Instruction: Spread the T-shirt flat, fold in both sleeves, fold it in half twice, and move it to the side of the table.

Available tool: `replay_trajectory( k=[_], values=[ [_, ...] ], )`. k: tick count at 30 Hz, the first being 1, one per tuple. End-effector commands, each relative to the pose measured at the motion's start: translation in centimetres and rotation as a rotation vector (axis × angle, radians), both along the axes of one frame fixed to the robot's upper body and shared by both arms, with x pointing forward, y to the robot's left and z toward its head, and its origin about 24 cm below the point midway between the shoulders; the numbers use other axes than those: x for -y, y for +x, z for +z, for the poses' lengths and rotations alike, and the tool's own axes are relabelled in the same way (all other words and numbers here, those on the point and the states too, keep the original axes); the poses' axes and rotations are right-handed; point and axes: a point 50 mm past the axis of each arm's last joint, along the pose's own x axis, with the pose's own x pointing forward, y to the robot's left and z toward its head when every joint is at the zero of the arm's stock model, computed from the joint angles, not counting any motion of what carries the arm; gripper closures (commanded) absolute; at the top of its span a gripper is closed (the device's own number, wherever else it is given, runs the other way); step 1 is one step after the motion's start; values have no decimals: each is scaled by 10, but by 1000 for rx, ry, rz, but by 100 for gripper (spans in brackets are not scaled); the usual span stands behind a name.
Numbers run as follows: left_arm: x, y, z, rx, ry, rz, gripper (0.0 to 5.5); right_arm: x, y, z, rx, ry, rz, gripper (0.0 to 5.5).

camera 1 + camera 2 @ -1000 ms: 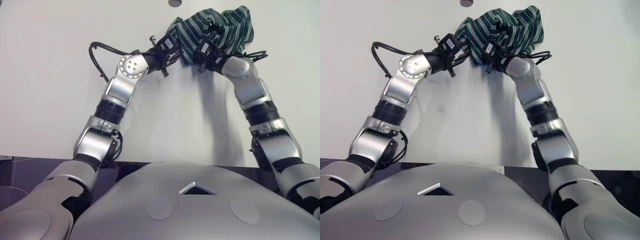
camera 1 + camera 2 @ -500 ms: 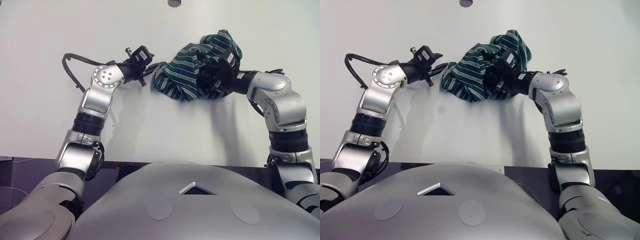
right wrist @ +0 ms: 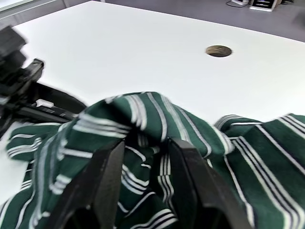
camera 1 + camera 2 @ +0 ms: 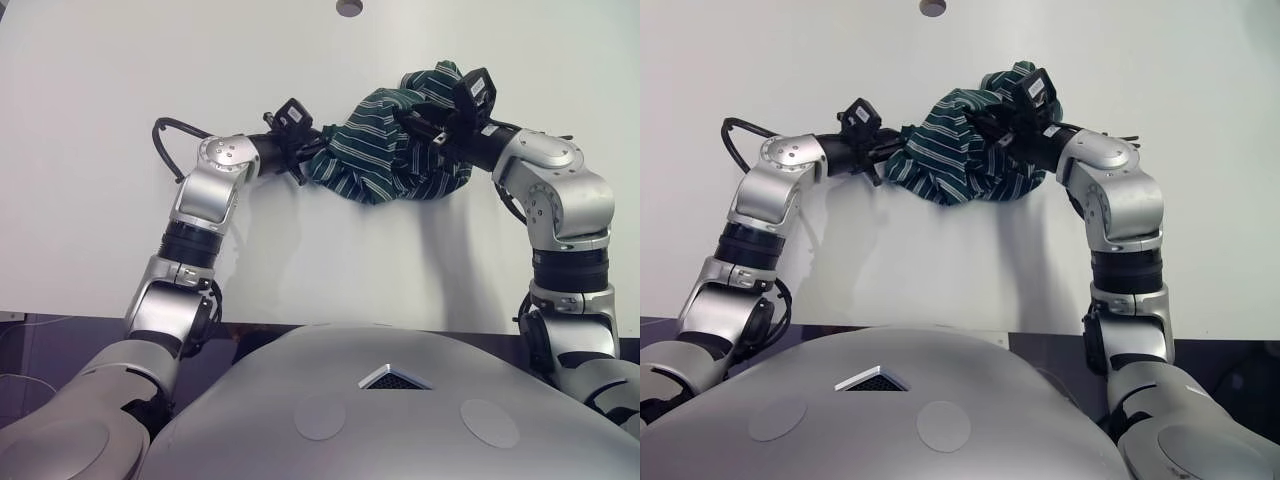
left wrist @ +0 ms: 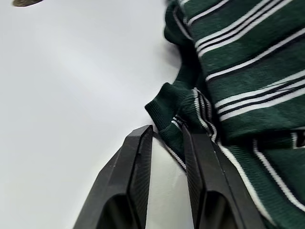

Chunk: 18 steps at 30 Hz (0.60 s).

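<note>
A green T-shirt (image 4: 385, 165) with white stripes lies crumpled in a heap on the white table (image 4: 120, 80), toward the far middle. My left gripper (image 4: 308, 152) sits at the heap's left edge, low over the table. Its two black fingers (image 5: 138, 157) stand almost together, with a thin strip of the shirt's hem (image 5: 174, 155) between them. My right gripper (image 4: 418, 120) is on the heap's upper right, shut on a bunch of striped cloth (image 3: 143, 119) that drapes over and between its fingers (image 3: 107, 181).
A small round hole (image 4: 349, 7) sits in the table beyond the shirt. Bare table stretches to the left, to the right, and between the shirt and the near edge (image 4: 330, 322). A black cable loop (image 4: 170, 135) hangs off the left forearm.
A second ago both grippers held the shirt close together, farther back. They drew apart and pulled it nearer; since then the left has moved right toward the heap and the right has tilted upward.
</note>
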Motion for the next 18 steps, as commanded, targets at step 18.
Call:
replay_trajectory(
  k=[18],
  values=[
    [-21,30,190,506,-539,13,547,28,36,57,150,365,-316,380]
  ],
)
